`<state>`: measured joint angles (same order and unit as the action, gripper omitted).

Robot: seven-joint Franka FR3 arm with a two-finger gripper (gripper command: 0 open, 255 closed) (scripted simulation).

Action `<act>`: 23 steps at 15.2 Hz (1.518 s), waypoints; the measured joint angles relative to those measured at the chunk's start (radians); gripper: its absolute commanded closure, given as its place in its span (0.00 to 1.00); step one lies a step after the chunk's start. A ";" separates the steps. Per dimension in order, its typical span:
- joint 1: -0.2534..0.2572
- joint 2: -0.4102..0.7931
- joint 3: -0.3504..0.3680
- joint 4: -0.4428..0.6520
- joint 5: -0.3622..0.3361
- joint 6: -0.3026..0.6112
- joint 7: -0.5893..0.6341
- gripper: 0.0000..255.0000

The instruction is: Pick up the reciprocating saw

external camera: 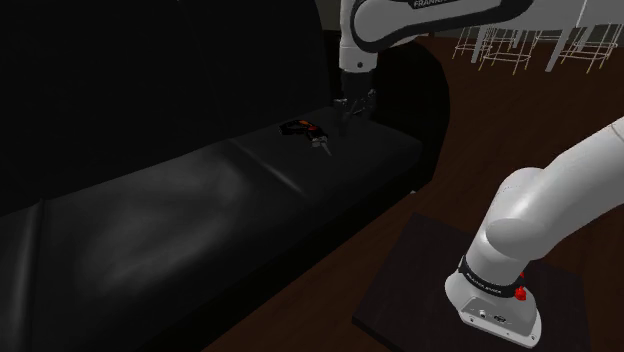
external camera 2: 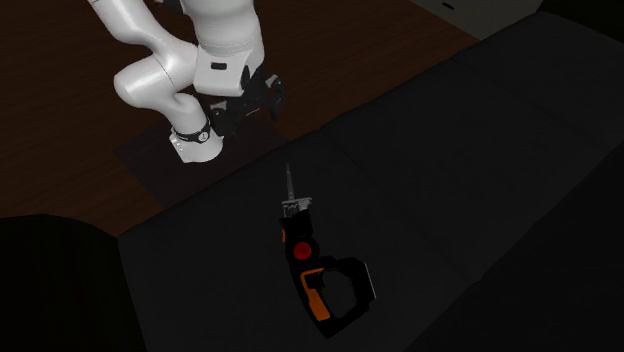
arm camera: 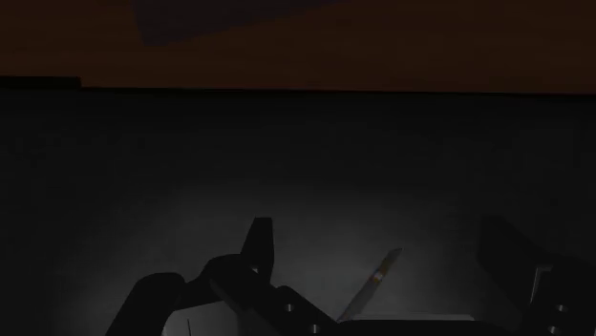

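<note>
Black 2-finger gripper (external camera: 348,108) above black sofa (external camera: 200,190); fingers (arm camera: 258,250) spread, to one side of black-and-orange reciprocating saw (external camera 2: 322,272), no contact.

1 reciprocating saw (external camera 2: 318,262) is lying on 1 black sofa (external camera: 200,190), w/ 2 seams crossing its seat. 1 white arm (external camera: 540,210) is rising from 1 dark stand (external camera: 410,290), carrying 1 gripper (arm camera: 378,229) w/ 2 fingers (arm camera: 258,250) standing apart. White wire chairs (external camera: 510,45) are sitting at approx 1 o'clock in shoulder view; no. unclear.
</note>
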<state>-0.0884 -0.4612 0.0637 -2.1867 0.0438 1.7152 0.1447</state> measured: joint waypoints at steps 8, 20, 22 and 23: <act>-0.040 0.300 0.004 0.214 -0.057 0.078 0.082 0.00; -0.068 0.664 -0.023 0.551 -0.123 0.095 0.164 0.00; -0.068 0.676 -0.023 0.539 -0.125 0.119 0.167 0.00; -0.068 0.679 -0.023 0.529 -0.125 0.132 0.169 0.00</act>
<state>-0.1561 0.2177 0.0403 -1.6574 -0.0816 1.8473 0.3136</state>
